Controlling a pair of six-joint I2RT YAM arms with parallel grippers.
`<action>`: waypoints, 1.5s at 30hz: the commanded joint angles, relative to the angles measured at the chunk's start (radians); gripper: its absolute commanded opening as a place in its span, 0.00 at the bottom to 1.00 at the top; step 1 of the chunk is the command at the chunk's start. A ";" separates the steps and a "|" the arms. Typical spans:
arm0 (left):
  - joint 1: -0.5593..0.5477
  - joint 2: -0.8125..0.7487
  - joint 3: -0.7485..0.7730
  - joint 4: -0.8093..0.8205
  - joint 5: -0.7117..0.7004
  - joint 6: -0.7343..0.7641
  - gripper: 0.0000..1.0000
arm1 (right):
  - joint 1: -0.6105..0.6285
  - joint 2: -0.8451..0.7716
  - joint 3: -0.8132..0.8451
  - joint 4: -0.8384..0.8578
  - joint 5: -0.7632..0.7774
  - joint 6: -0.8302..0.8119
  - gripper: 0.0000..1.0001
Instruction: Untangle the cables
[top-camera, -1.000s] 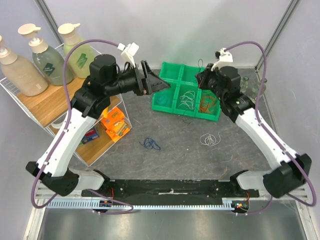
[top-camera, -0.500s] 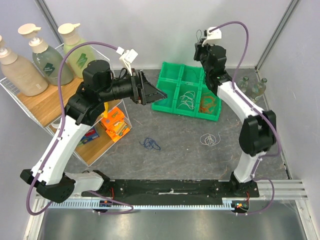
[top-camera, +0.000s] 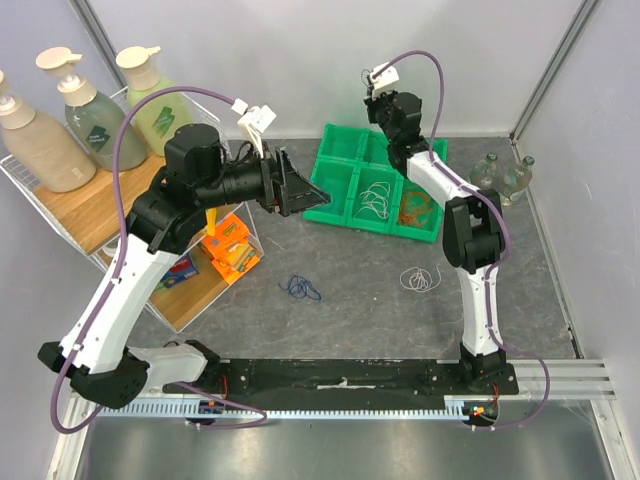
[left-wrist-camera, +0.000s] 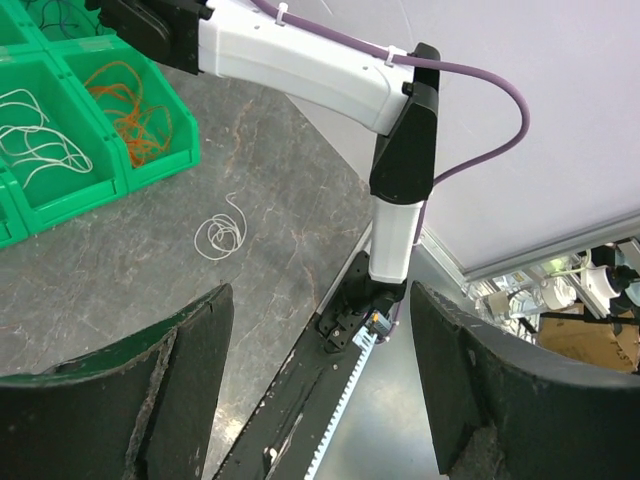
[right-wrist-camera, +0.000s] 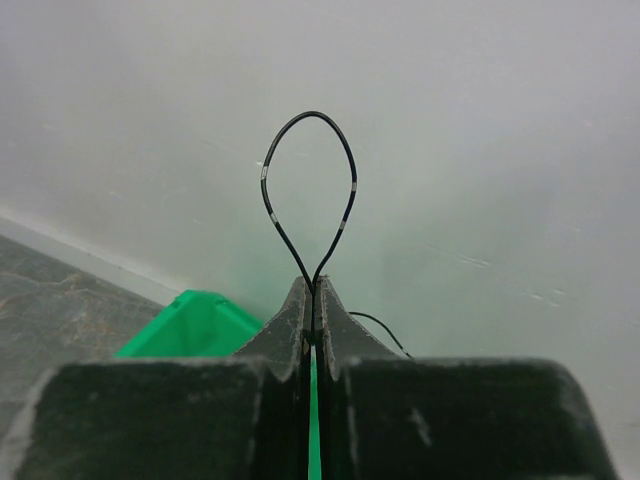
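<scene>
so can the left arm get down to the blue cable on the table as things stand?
Probably yes. The left gripper is open and empty, and the blue cable lies alone on the table nearer the arm's base, with nothing between.

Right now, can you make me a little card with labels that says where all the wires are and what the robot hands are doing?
left gripper: open, holding nothing
right gripper: shut on a black cable loop, up by the far side of the green tray
in the tray: white cables in one bin, orange cables in the bin beside it
on the table: a white cable coil and a blue cable, lying apart
</scene>
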 joint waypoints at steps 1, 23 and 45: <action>0.004 -0.008 0.029 -0.014 -0.020 0.053 0.77 | -0.010 -0.031 -0.023 0.058 -0.123 0.088 0.00; 0.007 0.086 0.103 -0.043 -0.012 0.102 0.77 | -0.095 0.038 -0.004 -0.299 0.110 0.890 0.00; 0.004 0.072 0.075 -0.039 -0.017 0.068 0.77 | -0.086 0.138 0.277 -0.728 0.125 0.625 0.38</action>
